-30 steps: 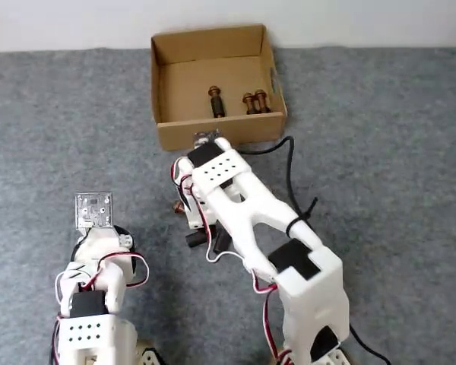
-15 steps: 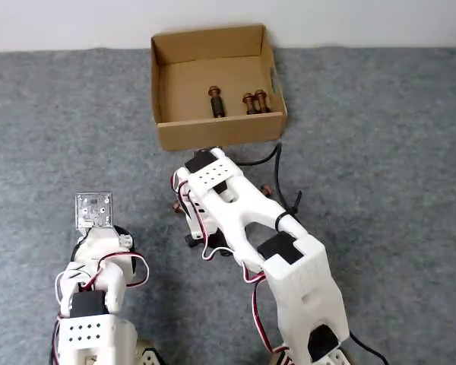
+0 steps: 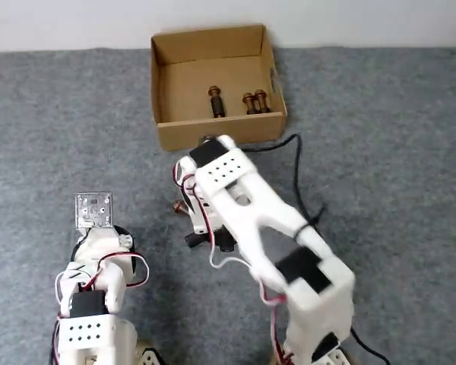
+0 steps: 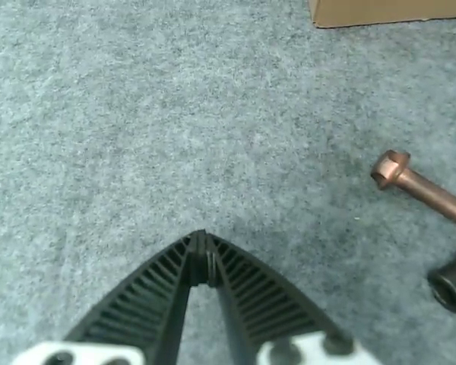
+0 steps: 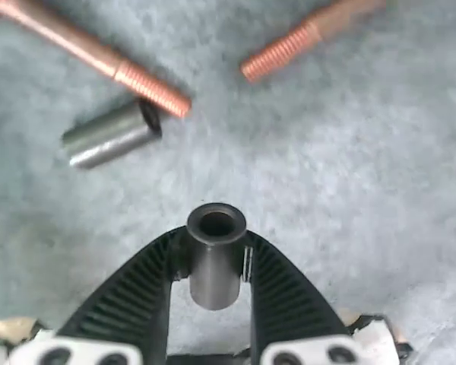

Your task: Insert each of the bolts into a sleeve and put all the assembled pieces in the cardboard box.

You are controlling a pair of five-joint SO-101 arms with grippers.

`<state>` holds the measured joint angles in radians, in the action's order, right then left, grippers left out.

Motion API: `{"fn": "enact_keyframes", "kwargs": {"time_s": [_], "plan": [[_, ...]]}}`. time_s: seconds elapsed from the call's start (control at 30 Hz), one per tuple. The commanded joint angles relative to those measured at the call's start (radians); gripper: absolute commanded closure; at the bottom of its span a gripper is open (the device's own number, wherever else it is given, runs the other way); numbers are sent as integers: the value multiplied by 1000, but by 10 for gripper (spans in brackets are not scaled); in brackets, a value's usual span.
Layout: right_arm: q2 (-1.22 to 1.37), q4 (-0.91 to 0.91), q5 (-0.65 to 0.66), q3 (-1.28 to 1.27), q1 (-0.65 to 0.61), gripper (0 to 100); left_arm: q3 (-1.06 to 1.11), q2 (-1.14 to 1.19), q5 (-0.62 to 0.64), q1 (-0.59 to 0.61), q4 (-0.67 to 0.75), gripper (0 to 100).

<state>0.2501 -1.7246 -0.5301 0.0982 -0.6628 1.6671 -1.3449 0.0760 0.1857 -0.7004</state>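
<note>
Sleeve (image 5: 215, 266) in right pincer (image 5: 215, 245), bolts (image 5: 91, 55) nearby

Two bolts (image 5: 91, 55) (image 5: 304, 38), two sleeves (image 5: 110, 135) (image 5: 215, 262), three assembled pieces (image 3: 215, 101) (image 3: 248, 102) (image 3: 261, 100), one cardboard box (image 3: 213, 135).

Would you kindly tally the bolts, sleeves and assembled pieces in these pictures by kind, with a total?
Assembled pieces in the cardboard box: 3
Loose bolts: 2
Sleeves: 2, with one sleeve in the right gripper
Total: 7
</note>
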Motion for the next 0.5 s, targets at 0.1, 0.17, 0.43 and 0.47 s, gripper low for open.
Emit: {"fn": "enact_keyframes", "kwargs": {"time_s": [0.1,0.17,0.43,0.47], "plan": [[-403,-5,-29,-184,22,990,-7,-11,11,-2,37,995],[-515,2,-29,-273,73,990,-7,-11,41,-2,37,995],[-1003,85,14,-534,300,990,-1,-11,97,-28,40,995],[-1059,93,20,-566,328,990,-1,-11,97,-28,40,995]]}}
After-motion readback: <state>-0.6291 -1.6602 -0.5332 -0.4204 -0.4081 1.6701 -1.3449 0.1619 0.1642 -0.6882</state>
